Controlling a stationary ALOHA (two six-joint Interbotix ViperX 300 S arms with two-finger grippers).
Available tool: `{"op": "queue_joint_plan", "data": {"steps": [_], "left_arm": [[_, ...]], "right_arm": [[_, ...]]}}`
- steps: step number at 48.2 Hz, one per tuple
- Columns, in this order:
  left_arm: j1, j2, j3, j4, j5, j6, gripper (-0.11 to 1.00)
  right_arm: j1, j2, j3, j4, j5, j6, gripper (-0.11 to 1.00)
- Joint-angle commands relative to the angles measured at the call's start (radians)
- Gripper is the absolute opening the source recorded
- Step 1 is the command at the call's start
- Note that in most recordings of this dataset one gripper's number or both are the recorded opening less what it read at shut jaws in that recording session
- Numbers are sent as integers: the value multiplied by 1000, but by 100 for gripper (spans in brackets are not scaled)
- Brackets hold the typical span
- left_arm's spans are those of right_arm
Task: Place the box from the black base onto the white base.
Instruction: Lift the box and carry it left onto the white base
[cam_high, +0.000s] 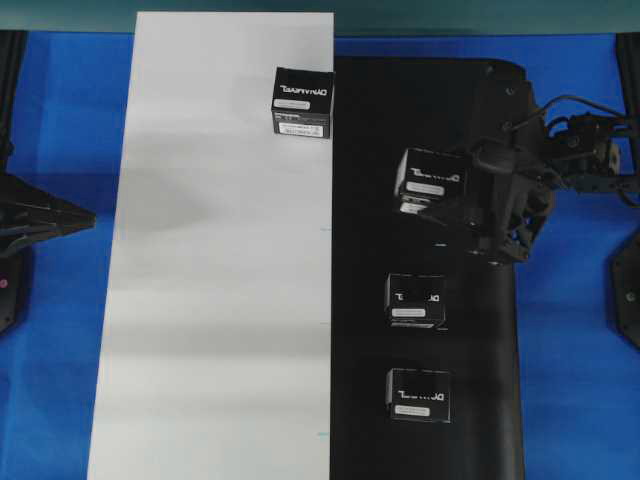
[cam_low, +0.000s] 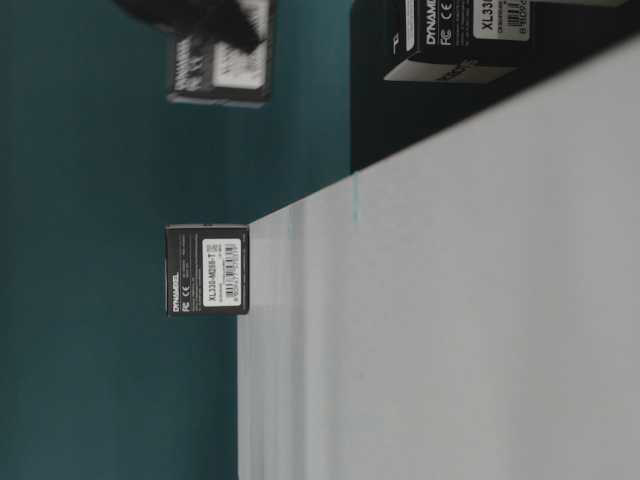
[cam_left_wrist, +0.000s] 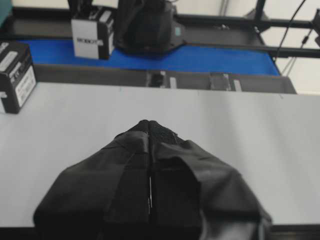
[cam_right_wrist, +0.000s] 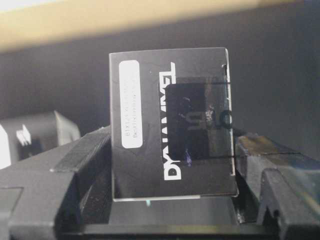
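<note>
Blue counter and other boxes

The blue counter (cam_high: 60, 120) shows on both sides. Two spare black boxes (cam_high: 415, 300) (cam_high: 419, 394) lie flat, one behind the other; a third (cam_high: 302, 102) sits far off.

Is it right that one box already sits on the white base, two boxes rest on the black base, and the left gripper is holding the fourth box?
Not quite: the right gripper holds the fourth box, as the overhead view shows. The left gripper is shut and holds nothing. The rest stands: one box sits on the white base, and two boxes rest on the black base.
</note>
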Motion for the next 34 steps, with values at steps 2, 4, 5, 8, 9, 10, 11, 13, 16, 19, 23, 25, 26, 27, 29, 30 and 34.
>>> {"op": "queue_joint_plan", "data": {"steps": [2, 4, 5, 8, 9, 10, 11, 13, 16, 19, 23, 25, 26, 27, 29, 30, 34], "left_arm": [[-2, 3, -29, 3, -5, -2, -7], [-2, 3, -29, 3, -5, -2, -7], [-2, 3, -29, 3, -5, -2, -7], [-2, 3, -29, 3, -5, -2, -7], [-2, 2, -29, 3, -5, -2, -7], [-2, 2, -29, 3, -5, -2, -7], [-2, 2, -29, 3, -5, -2, -7], [-2, 0, -31, 3, -5, -2, -7], [-2, -2, -31, 3, -5, -2, -7], [-2, -3, -31, 3, -5, -2, -7], [-2, -3, -31, 3, -5, -2, -7], [-2, -3, -31, 3, -5, -2, -7], [-2, -3, -31, 3, -5, -2, -7], [-2, -3, -31, 3, -5, -2, -7], [-2, -3, -31, 3, -5, -2, -7], [-2, -3, -31, 3, -5, -3, -7], [-2, -3, -31, 3, -5, -2, -7]], "right_arm": [[11, 15, -67, -2, 0, -3, 63], [15, 23, -83, -2, 8, -3, 63], [18, 32, -98, -2, 12, -3, 63], [28, 49, -127, -2, 29, -3, 63], [31, 57, -137, -2, 35, -3, 63], [32, 64, -147, -2, 41, -3, 63], [37, 72, -155, 0, 49, -3, 63], [41, 89, -175, -2, 63, -3, 63], [48, 112, -202, -2, 81, -3, 63], [57, 140, -232, -2, 97, -3, 63], [63, 173, -265, -2, 103, -3, 63], [64, 187, -282, -2, 104, -3, 62], [67, 195, -290, -2, 104, -3, 62], [67, 201, -299, -2, 104, -3, 63], [72, 215, -316, -2, 104, -5, 63], [72, 222, -324, -2, 104, -5, 62], [75, 247, -360, -2, 107, -6, 63]]}}
